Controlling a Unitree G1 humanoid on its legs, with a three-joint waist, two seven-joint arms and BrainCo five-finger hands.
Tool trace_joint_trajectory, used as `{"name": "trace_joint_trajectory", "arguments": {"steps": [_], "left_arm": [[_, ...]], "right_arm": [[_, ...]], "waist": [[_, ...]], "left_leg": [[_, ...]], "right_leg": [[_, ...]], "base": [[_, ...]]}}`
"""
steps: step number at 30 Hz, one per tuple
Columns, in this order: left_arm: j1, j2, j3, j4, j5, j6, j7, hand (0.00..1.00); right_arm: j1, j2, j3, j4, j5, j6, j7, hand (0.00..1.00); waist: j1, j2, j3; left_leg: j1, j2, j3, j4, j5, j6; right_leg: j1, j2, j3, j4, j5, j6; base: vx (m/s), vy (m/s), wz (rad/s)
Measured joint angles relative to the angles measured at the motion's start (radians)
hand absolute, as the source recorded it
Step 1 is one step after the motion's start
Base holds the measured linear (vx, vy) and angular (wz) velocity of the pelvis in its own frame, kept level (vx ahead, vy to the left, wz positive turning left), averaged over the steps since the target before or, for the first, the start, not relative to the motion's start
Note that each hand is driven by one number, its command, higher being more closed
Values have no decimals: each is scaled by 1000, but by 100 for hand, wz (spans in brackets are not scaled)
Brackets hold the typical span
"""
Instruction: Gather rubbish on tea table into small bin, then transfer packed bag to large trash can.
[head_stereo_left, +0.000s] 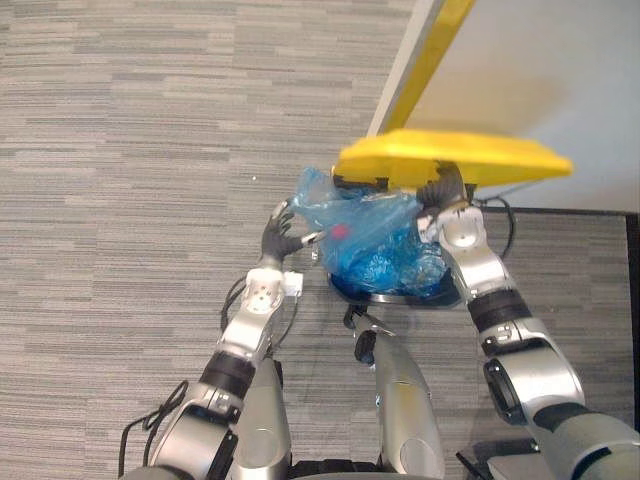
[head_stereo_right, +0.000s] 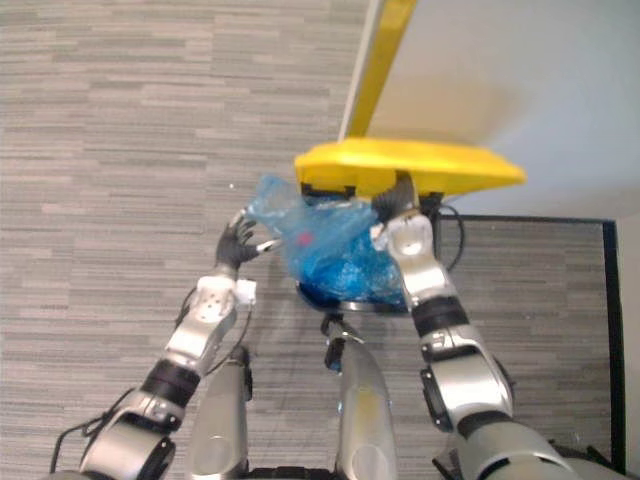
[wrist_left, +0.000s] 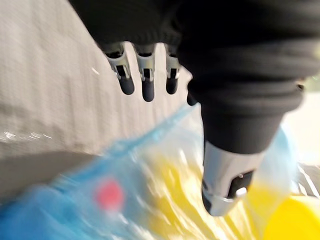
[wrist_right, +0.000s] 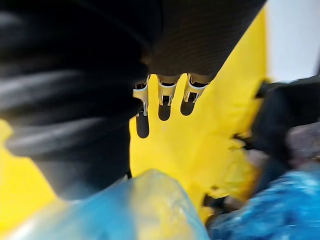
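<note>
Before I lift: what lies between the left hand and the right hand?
The blue bag fills the stretch from the left hand to the right hand, beneath the yellow lid, as both eye views show.

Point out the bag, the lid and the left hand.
Bag (head_stereo_left: 365, 245): left eye view, its crumpled blue middle.
Lid (head_stereo_left: 450, 158): left eye view, its yellow top face.
Left hand (head_stereo_left: 275, 238): left eye view, its dark back cover.

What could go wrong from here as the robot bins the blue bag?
The yellow lid hangs over the bag with the right hand just beneath it; it could drop and block or snag the bag. The left hand meets only the thin film's edge, which could slip free or tear and spill.
</note>
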Motion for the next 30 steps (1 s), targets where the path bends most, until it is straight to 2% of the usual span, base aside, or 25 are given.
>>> {"name": "trace_joint_trajectory", "arguments": {"steps": [2,4,5,7,9,13,15,16,17,18,20,21,22,23,24,25,26,27,29,30], "left_arm": [[118,15,59,21,-18,0,-20,0],[161,17,89,53,-21,0,-30,0],[210,17,126,128,-31,1,-43,0],[249,11,162,222,-34,6,-54,0],[260,3,187,317,-28,12,-74,0],[264,-34,202,454,31,50,-82,0],[265,-58,203,467,56,57,-80,0],[261,-66,204,473,67,58,-81,0],[256,-83,210,479,83,57,-82,0],[255,-86,215,481,93,57,-79,0],[273,-92,223,489,123,60,-79,0],[278,-92,227,491,126,61,-78,0],[270,-101,242,493,133,69,-78,0],[266,-120,248,495,133,78,-77,0],[276,-148,266,501,132,81,-80,0],[271,-171,283,509,133,82,-77,0],[254,-179,281,535,134,83,-77,0],[254,-194,283,544,135,88,-77,0],[267,-210,293,572,138,90,-75,0],[267,-210,297,576,138,91,-75,0]], "right_arm": [[75,-1,-4,-1,-5,0,4,0],[111,1,-4,-2,-8,0,8,0],[163,11,-15,-7,-26,0,15,0],[210,33,-38,-14,-32,-2,19,0],[244,54,-43,-16,-33,-10,24,0],[359,148,-50,-26,-36,-23,41,0],[457,206,-49,-46,-44,-23,49,0],[496,225,-49,-53,-44,-24,54,0],[547,256,-50,-53,-44,-28,60,0],[603,276,-51,-46,-44,-30,63,0],[721,327,-84,27,-72,-34,75,0],[745,340,-96,62,-74,-33,77,0],[760,350,-140,113,-75,-33,81,0],[747,350,-172,144,-85,-35,78,0],[739,338,-210,175,-96,-32,72,0],[739,339,-241,208,-113,-29,61,0],[747,341,-280,259,-102,-21,57,0],[743,332,-297,274,-110,-15,49,0],[740,321,-326,312,-108,-9,37,0],[736,321,-338,323,-108,-7,35,0]], "waist": [[13,6,-9],[16,9,-14],[19,8,-44],[25,9,-73],[24,10,-76],[22,3,-96],[19,-8,-110],[16,-8,-112],[8,0,-127],[0,-7,-131],[-7,-33,-176],[-7,-60,-205],[-12,-57,-216],[-7,-31,-231],[0,-19,-256],[-15,-44,-266],[-20,-56,-275],[-20,-34,-288],[-21,-8,-326],[-21,-3,-331]], "left_leg": [[25,-3,-10,-13,1,0],[40,-3,-20,-19,2,-1],[42,-5,-29,-28,8,-1],[53,-8,-32,-35,10,-1],[89,-8,-32,-45,11,-1],[142,-9,-2,-51,9,1],[154,-14,27,-44,11,1],[166,-10,34,-53,22,7],[187,21,61,-98,54,3],[212,19,61,-116,65,3],[246,14,62,-133,73,-5],[240,10,65,-131,72,-7],[238,17,76,-139,73,-9],[235,45,85,-159,78,3],[237,81,125,-192,100,17],[247,52,147,-212,130,-25],[271,30,148,-236,147,-25],[278,40,145,-258,159,-18],[287,47,143,-320,192,32],[298,42,142,-343,201,45]], "right_leg": [[19,-5,-5,13,-15,7],[32,-6,-10,19,-23,12],[32,-15,-19,32,-36,17],[35,-22,-19,49,-49,19],[66,-23,-20,51,-54,22],[109,-10,5,21,-40,28],[117,-8,28,-10,-10,58],[141,1,26,-59,7,116],[118,-7,34,68,-8,90],[96,-23,75,289,-58,7],[153,-45,140,545,-115,9],[169,-40,161,524,-156,23],[194,-2,155,451,-172,26],[238,54,157,328,-178,32],[264,77,157,264,-211,0],[290,10,161,355,-291,-12],[347,23,179,260,-337,-7],[364,42,172,212,-307,-17],[381,69,171,115,-253,-22],[386,71,174,98,-246,-16]], "base": [[40,-13,10],[46,-16,13],[59,-23,20],[66,-17,12],[46,1,-1],[-4,25,-18],[-52,61,-38],[-83,43,-41],[-104,18,-26],[-77,-22,-14],[-30,-82,1],[-30,-139,-19],[-47,-89,-50],[-83,-106,-84],[-98,-115,-70],[-68,-164,-40],[-66,-161,-10],[-68,-89,-17],[-67,0,-20],[-54,36,-8]]}}
